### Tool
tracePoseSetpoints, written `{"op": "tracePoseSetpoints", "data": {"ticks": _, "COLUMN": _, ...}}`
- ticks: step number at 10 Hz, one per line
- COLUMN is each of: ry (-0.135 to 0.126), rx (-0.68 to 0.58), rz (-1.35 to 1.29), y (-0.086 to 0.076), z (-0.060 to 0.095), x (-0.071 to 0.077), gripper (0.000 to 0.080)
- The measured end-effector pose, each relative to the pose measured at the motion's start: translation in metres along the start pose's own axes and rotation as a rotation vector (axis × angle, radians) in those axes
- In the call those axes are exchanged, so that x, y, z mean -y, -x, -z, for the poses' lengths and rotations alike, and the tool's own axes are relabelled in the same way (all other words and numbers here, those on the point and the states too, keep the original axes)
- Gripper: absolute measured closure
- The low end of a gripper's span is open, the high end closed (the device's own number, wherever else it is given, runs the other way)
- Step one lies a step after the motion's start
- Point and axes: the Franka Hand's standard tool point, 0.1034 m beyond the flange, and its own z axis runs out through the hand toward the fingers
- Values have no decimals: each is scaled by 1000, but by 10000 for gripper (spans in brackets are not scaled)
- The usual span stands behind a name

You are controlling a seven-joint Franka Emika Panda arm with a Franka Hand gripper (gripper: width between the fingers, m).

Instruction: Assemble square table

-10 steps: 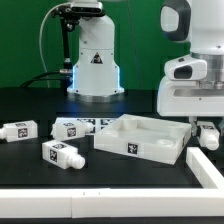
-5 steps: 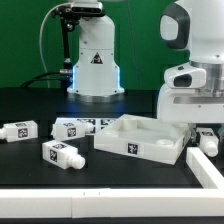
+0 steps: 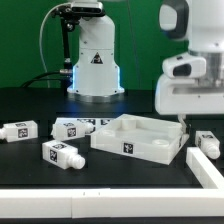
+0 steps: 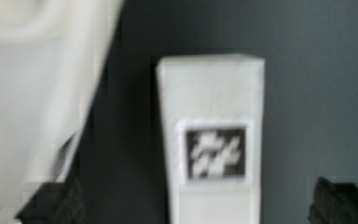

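The square table top lies flat on the black table, right of the middle in the exterior view. Its rim faces up like a shallow tray, its hollow shows round white sockets at the corners, and a black-and-white tag sits on its near wall. On the exterior view's right, just beside the top's right end, the right leg lies on its side, apart from the rim. The gripper hangs over that leg. In the wrist view its two dark fingertips stand wide apart on either side of the leg, with black table showing between each tip and the leg, so the jaws are spread and grasp nothing. The same view shows the top's white wall alongside the leg, a dark gap between them. Three more legs lie on their sides on the exterior view's left: the far-left leg, the near leg closer to the front edge, and the middle leg farther back, by the marker board. Far behind them stands the white robot base with its triangle sticker.
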Motion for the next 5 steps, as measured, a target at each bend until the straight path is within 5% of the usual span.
{"op": "tracePoseSetpoints", "data": {"ticks": 3, "ry": -2, "rx": -14, "rz": 79, "y": -1, "z": 18, "x": -44, "gripper": 151}}
{"op": "tracePoseSetpoints", "data": {"ticks": 5, "ry": -3, "rx": -12, "rz": 76, "y": 1, "z": 16, "x": -39, "gripper": 151}}
